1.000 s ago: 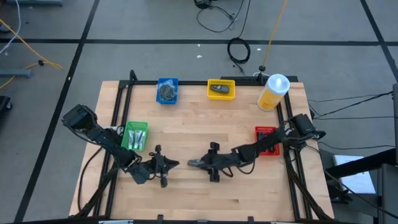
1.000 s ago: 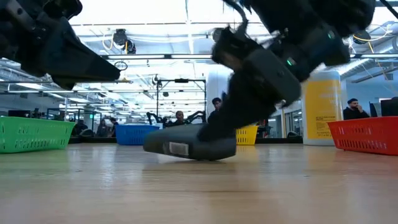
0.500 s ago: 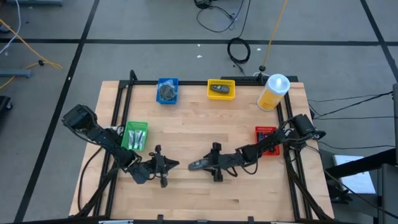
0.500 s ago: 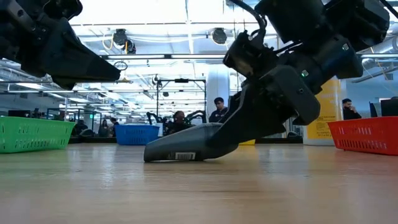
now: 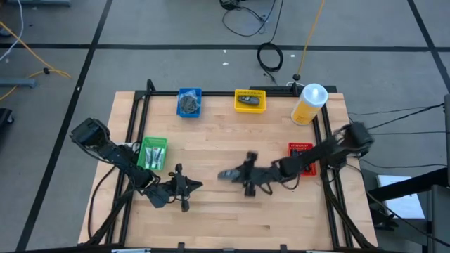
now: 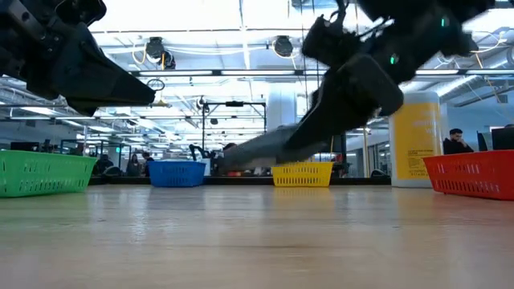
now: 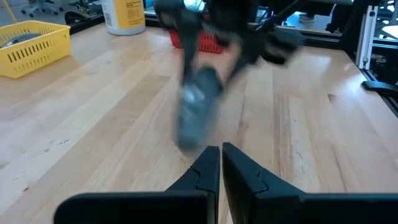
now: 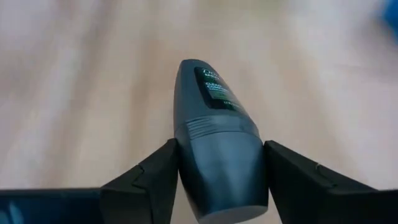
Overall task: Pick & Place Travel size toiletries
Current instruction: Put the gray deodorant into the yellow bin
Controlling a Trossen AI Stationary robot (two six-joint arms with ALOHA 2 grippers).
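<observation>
1. Dark grey bottle (image 8: 214,134) — clamped by the right gripper (image 5: 247,176), lifted clear of the wooden table (image 5: 211,218).
2. Its long axis points away from the red basket (image 5: 301,151); the yellow basket (image 5: 250,100) lies well beyond.
3. Left gripper (image 7: 220,167) — pinched closed, idle, farther from the red basket.

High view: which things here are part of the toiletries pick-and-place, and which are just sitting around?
Part of the job:
- dark mini bottle, held off the table by the right pincer
- grey item in the blue tray
- dark item in the yellow tray
- slim tubes in the green tray
- red tray

Lying about:
- tall yellow bottle
- left pincer, shut, waiting near the table's front
</observation>
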